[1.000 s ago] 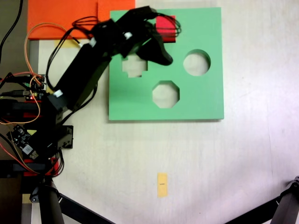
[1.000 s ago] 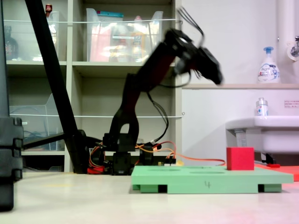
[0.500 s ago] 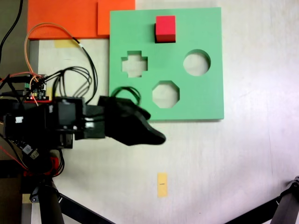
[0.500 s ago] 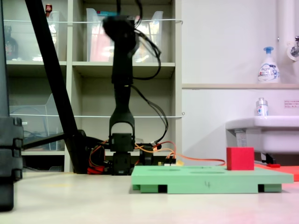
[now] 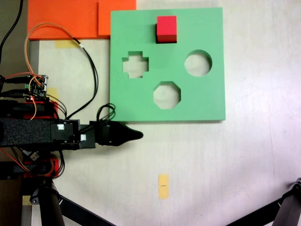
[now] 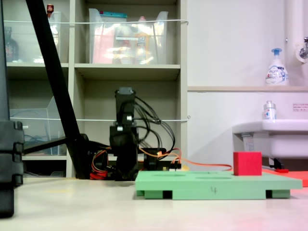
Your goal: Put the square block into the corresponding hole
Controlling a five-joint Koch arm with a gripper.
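Placement looks finished: small bright red foam cube (image 5: 166, 28) sits in the thick light-green foam board (image 5: 207, 99), apparently in its square cutout, standing proud. Black pincer (image 5: 128, 135), seemingly pressed together and empty, lies folded near the table; no further move seems needed.

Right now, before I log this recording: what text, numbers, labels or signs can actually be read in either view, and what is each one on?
"4": handwritten mark on the front edge of the green foam board, in the second exterior view.
Label on the pump bottle on the ledge: too small to read.
Small sign on the wall at the second exterior view's right edge: blurred, unreadable.
Yellow tag on the table in the first exterior view: print too small to read.
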